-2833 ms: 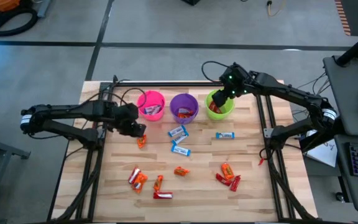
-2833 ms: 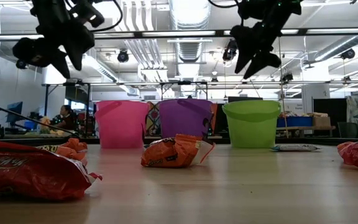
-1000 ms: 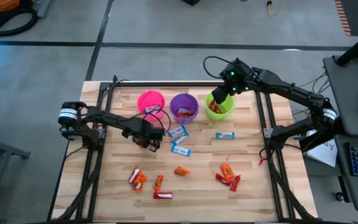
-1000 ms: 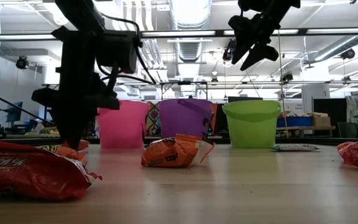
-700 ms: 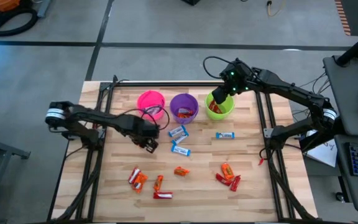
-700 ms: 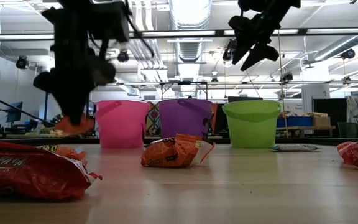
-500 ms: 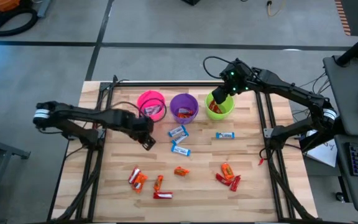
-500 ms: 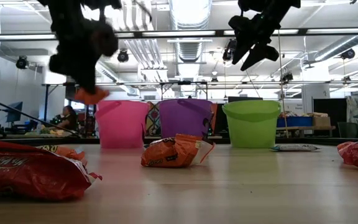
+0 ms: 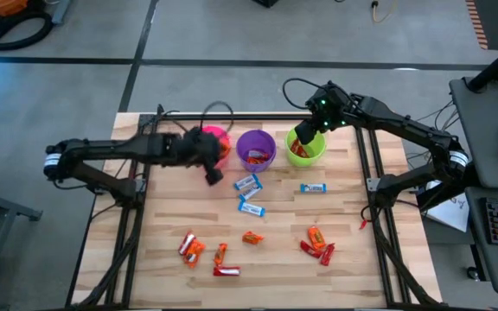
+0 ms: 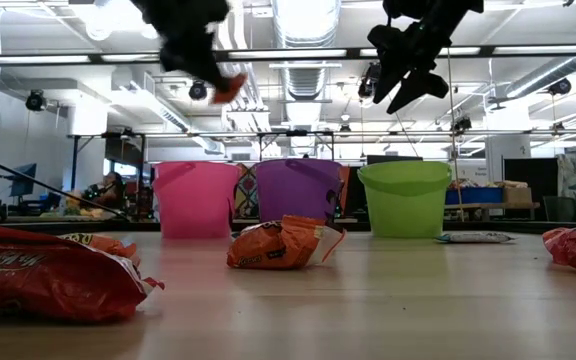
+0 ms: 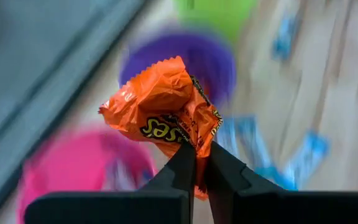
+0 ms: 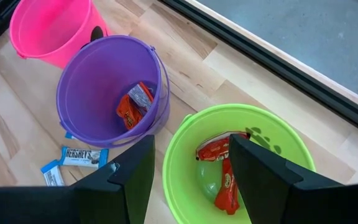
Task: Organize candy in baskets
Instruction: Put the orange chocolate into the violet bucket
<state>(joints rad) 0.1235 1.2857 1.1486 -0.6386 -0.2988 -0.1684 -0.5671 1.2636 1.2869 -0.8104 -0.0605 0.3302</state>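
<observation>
My left gripper [image 9: 213, 169] hangs high in front of the pink basket [image 9: 217, 138], shut on an orange wrapped candy [image 11: 163, 109]. In the low view the candy [image 10: 230, 88] is well above the basket rims. My right gripper [image 12: 188, 177] stands open above the green basket [image 12: 247, 134], which holds red candies. The purple basket [image 9: 256, 149] holds orange ones. Several more candies lie on the table: blue-and-white [image 9: 247, 183], orange [image 9: 251, 238] and red [image 9: 226, 271]. My left gripper pinches one crumpled end of the orange wrapper [image 11: 196, 144] between its two fingers. The fingers slant down from the table's left side. The rest of the candy sticks out past the fingertips, lifted clear of the table and the baskets.
The three baskets stand in a row along the far edge. Loose candies are scattered over the middle and near part of the wooden table [image 9: 162, 259]. A black frame rail [image 9: 131, 226] runs along each side. People sit in the room behind the table.
My left gripper has risen from the table with the orange candy, carrying it up and toward the far edge, to the pink basket. It has rolled and tipped from pointing down to a slant. The candy is now lifted clear, above the basket rims.
</observation>
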